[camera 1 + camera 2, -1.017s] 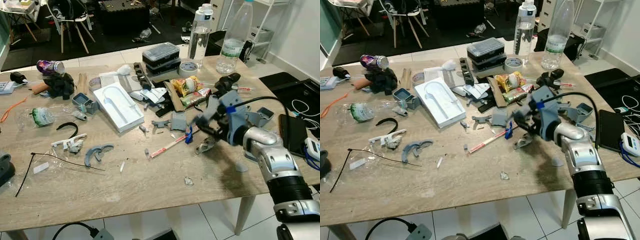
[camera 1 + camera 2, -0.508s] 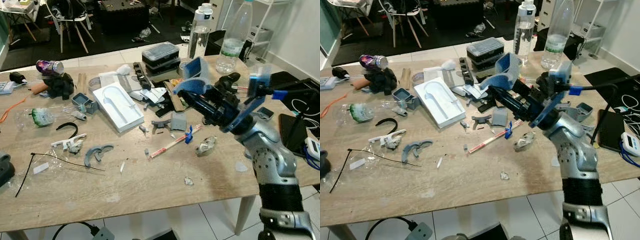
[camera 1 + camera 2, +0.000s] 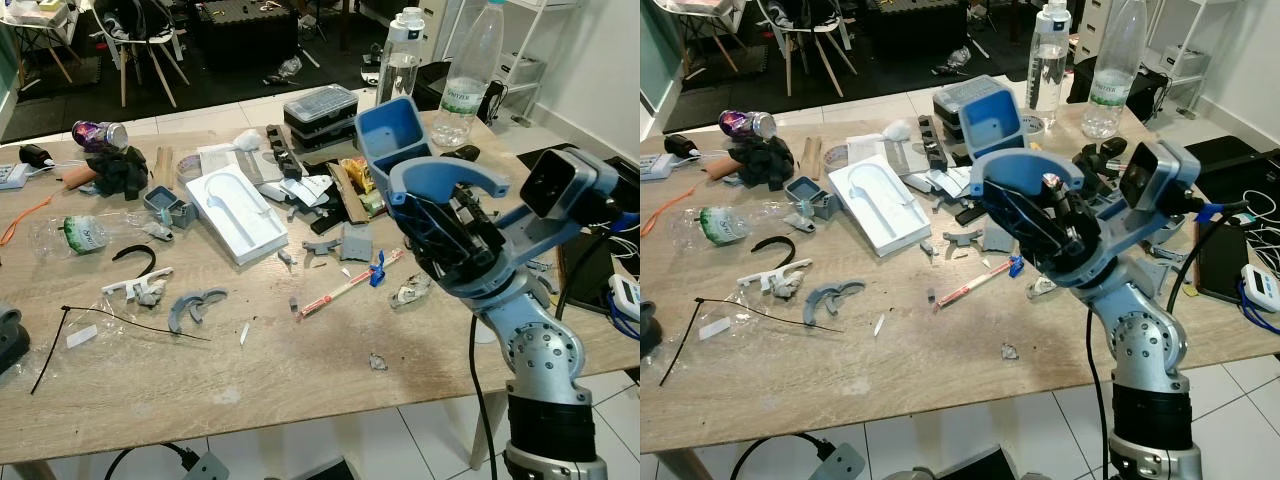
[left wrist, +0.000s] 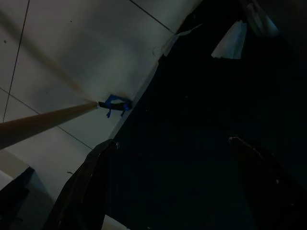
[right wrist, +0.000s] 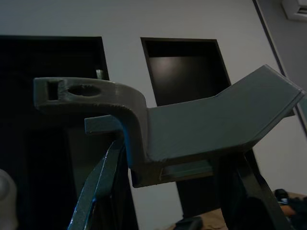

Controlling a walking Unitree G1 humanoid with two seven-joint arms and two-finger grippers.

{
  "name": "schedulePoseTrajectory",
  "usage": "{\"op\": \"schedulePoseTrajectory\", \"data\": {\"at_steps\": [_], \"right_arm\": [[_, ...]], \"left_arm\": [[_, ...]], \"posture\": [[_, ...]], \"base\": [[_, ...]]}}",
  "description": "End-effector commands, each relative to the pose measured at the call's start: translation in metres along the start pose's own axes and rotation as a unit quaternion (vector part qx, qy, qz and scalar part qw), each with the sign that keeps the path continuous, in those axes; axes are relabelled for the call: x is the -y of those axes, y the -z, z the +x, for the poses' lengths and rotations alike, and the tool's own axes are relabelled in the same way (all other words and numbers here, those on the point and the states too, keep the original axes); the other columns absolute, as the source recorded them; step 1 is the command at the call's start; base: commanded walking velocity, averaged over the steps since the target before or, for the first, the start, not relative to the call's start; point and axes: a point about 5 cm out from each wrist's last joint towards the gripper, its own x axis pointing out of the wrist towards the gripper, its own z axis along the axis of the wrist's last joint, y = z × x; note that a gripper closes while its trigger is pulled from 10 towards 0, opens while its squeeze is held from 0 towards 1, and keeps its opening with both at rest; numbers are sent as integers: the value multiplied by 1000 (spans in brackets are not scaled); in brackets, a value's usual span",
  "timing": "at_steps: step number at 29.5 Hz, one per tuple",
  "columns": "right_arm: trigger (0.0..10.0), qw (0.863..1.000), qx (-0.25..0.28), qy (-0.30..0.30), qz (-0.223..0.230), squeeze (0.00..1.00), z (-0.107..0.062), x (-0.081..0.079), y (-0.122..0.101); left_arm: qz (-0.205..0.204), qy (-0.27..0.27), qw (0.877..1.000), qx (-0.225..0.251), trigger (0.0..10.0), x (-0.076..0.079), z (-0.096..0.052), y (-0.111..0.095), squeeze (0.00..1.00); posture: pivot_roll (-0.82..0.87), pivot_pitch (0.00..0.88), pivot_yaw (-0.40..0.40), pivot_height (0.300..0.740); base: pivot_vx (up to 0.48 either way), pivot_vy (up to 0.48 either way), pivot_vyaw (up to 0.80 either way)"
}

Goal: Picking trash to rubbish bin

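Observation:
My right gripper (image 3: 440, 215) is raised above the right half of the wooden table (image 3: 300, 390), shut on a blue 3D-printed plastic part (image 3: 400, 150) with a cup-like end and a curved arm. In the right wrist view the same part (image 5: 201, 129) sits clamped between the two black fingers (image 5: 103, 182). Trash lies on the table: a crumpled scrap (image 3: 410, 292) under the gripper, a crushed can (image 3: 100, 133) and a flattened plastic bottle (image 3: 80, 235) at the left. The left gripper (image 4: 168, 191) hangs over floor tiles in the dark, fingers apart.
Two tall water bottles (image 3: 398, 60) (image 3: 465, 70) stand at the far edge. A white moulded tray (image 3: 235, 212), black cases (image 3: 320, 108), grey printed parts (image 3: 195, 305) and a black zip tie (image 3: 110, 318) clutter the middle and left. Chairs (image 3: 140, 40) stand behind.
The right arm has lifted from low over the table near the crumpled scrap to high toward the camera, carrying the blue part up with it. The table clutter stays put.

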Motion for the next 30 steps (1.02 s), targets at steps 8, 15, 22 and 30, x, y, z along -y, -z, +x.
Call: {"op": "schedulePoseTrajectory", "data": {"at_steps": [8,15,22,30], "right_arm": [[10000,999,33,7,17,0,8,2,2],[10000,992,64,-76,82,0,17,-5,3],[10000,987,56,-121,90,0,54,17,1],[10000,990,-23,-126,56,0,86,34,12]], "left_arm": [[6,5,1000,-3,10000,0,0,4,0],[9,13,1000,-4,10000,7,0,7,0],[13,14,1000,-2,10000,6,0,5,0],[-4,10,1000,1,10000,0,-1,6,0]], "posture": [[-62,49,42,740],[-60,62,55,740],[-62,56,58,740],[-39,53,44,740]], "base": [[0,0,0],[0,0,0],[0,0,0],[0,0,0]]}}
